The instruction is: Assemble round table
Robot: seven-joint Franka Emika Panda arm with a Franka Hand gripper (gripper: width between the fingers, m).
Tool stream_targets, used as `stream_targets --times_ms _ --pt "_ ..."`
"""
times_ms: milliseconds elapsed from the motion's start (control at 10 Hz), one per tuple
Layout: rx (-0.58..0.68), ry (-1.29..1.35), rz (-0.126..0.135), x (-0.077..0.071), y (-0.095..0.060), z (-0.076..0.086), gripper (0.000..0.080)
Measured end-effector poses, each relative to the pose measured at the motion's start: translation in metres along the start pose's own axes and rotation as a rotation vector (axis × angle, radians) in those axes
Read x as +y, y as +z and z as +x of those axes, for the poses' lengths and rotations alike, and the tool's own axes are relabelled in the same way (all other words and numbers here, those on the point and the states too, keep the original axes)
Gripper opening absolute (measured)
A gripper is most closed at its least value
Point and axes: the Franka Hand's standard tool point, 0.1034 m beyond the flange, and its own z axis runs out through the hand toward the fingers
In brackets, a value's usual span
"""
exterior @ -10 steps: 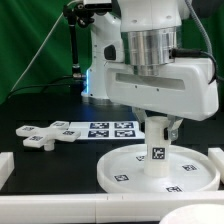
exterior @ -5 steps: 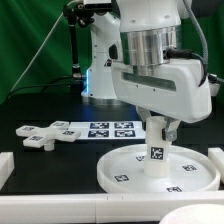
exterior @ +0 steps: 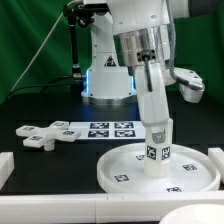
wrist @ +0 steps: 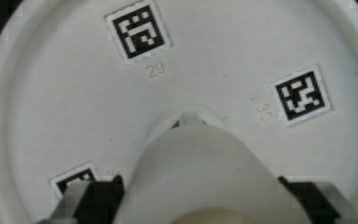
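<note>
The large rimmed round disc (exterior: 118, 168) lies flat at the front, on the exterior view's right. The short thick cylinder leg (exterior: 158, 152) stands upright at its middle, with a tag on its side. My gripper (exterior: 158, 133) comes straight down onto the leg's top and is shut on it. In the wrist view the leg (wrist: 202, 165) fills the space between the two dark fingers (wrist: 98, 200), over the disc (wrist: 87, 110). The cross-shaped foot piece (exterior: 38, 136) lies on the black table at the exterior view's left, apart from the gripper.
The marker board (exterior: 102, 129) lies flat behind the disc, next to the foot piece. White rails stand at the table's front corners (exterior: 8, 166) (exterior: 217, 160). The arm's base (exterior: 105, 75) stands at the back before a green curtain.
My wrist has turned about the vertical axis over the leg: the hand showed its wide face before and shows its narrow side now. The leg stays upright on the disc.
</note>
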Motion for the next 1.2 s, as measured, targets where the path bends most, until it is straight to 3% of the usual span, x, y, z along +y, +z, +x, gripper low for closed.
stream_targets --times_ms 300,400,500,1200 --pt "-0.005 0.038 0.011 -0.0017 -0.0002 -0.0007 0.0407" --pt "-0.005 -0.013 0.009 -0.0015 0.0 -0.001 0.056" --pt "-0.007 -0.066 0.001 -0.0012 0.0 -0.0014 0.0621" --pt "-0.005 -0.589 0.003 -0.0021 -0.0003 0.0007 0.0649"
